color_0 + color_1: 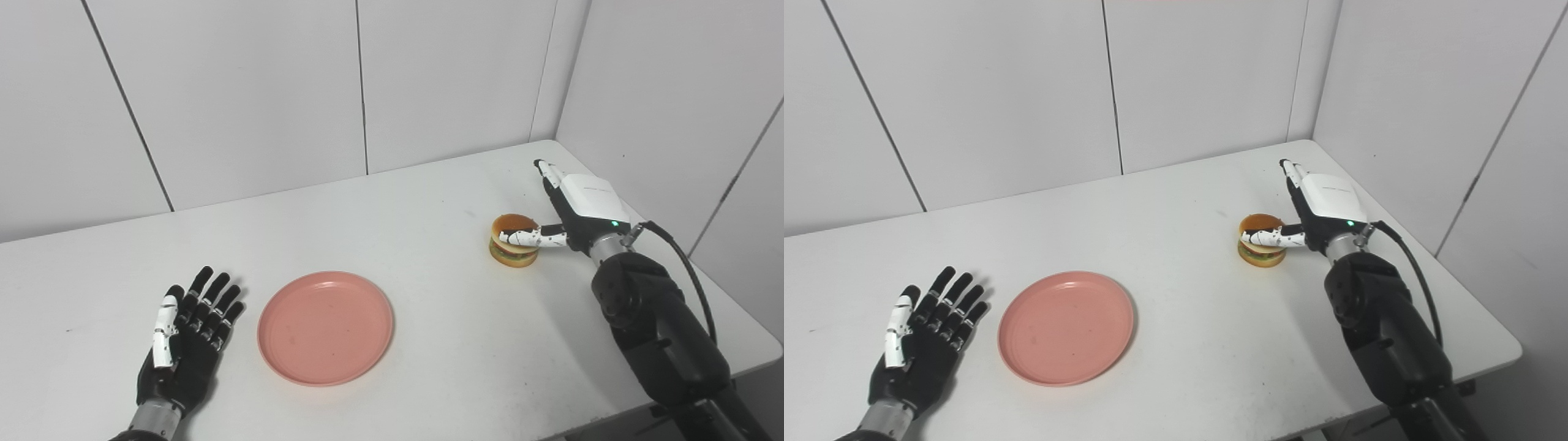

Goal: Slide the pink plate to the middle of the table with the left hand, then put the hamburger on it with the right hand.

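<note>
The pink plate (325,327) lies flat on the white table (429,202), left of centre and near the front. My left hand (187,334) rests palm up just left of the plate, fingers spread, holding nothing and apart from the rim. The hamburger (513,240) stands upright at the right side of the table. My right hand (572,208) is beside it on its right, with the thumb across the burger's front and the other fingers stretched out past it toward the back. The hand is not closed round the burger.
White wall panels (367,86) close off the back and the right side of the table. The table's right edge (723,288) runs close behind my right forearm (655,324). Bare tabletop lies between plate and burger.
</note>
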{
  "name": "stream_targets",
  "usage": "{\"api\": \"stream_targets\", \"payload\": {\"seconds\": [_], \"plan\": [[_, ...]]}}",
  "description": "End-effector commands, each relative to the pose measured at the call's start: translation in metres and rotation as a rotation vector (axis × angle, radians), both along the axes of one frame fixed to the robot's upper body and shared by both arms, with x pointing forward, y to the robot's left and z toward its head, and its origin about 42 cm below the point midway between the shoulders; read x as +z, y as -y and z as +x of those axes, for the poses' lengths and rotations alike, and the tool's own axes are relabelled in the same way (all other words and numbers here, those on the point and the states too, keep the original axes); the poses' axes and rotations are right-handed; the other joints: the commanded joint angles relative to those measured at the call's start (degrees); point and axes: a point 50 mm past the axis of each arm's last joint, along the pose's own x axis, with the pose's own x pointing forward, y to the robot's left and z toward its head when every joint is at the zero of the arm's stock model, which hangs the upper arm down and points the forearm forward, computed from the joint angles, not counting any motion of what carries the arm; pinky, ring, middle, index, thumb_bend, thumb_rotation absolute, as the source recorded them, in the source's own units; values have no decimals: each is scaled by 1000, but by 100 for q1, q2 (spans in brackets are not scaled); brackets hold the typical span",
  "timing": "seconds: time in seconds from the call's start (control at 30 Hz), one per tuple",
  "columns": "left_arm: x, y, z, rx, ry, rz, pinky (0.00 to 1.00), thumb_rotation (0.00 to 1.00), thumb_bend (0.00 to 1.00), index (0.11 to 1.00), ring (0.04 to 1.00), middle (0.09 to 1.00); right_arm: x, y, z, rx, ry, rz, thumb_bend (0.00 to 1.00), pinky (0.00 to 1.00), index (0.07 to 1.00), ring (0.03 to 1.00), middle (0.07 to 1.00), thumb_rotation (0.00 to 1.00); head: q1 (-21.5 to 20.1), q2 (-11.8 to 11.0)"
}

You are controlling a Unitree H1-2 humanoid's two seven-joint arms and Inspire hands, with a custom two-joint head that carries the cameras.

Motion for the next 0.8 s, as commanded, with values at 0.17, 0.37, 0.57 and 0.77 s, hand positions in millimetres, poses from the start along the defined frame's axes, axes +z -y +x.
{"api": "stream_targets", "payload": {"seconds": [0.17,0.37,0.57,0.77], "plan": [[7,-2,4,5,21,5,965,1000,345,942,941,946,18,-2,21,-11,52,-20,1000,797,985,925,956,718,27,31],[9,1,2,4,14,8,970,1000,347,952,949,955,8,1,38,-2,-2,43,1000,777,974,911,946,712,42,73],[11,2,1,8,14,13,960,1000,344,948,944,950,3,0,45,1,-26,50,1000,767,953,892,929,732,49,96],[12,2,1,3,22,20,967,1000,348,954,947,955,1,-1,51,-14,-51,59,1000,768,936,882,920,704,63,127]]}}
